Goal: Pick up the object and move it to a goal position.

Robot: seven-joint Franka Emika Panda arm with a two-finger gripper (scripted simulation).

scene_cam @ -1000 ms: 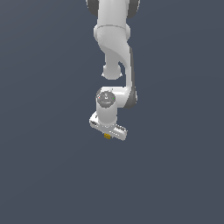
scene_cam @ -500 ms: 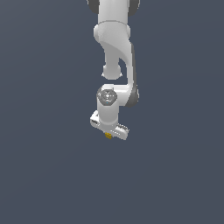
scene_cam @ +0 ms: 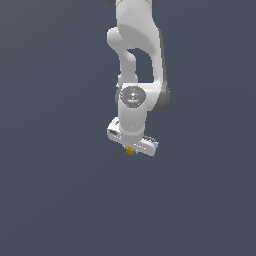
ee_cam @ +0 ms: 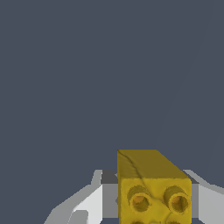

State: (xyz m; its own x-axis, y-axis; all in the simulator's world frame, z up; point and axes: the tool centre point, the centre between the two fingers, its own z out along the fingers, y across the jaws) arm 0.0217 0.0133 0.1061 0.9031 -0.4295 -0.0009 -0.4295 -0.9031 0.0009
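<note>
Yellow block (ee_cam: 153,188) between the jaws, plain grey surroundings

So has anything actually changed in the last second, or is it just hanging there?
A little. The claw has crept slightly upward in the exterior view, carrying the yellow block with it. Nothing was picked up or let go: the block sat between the claw's fingers before and sits there now. The arm's pose has visibly shifted.
</note>
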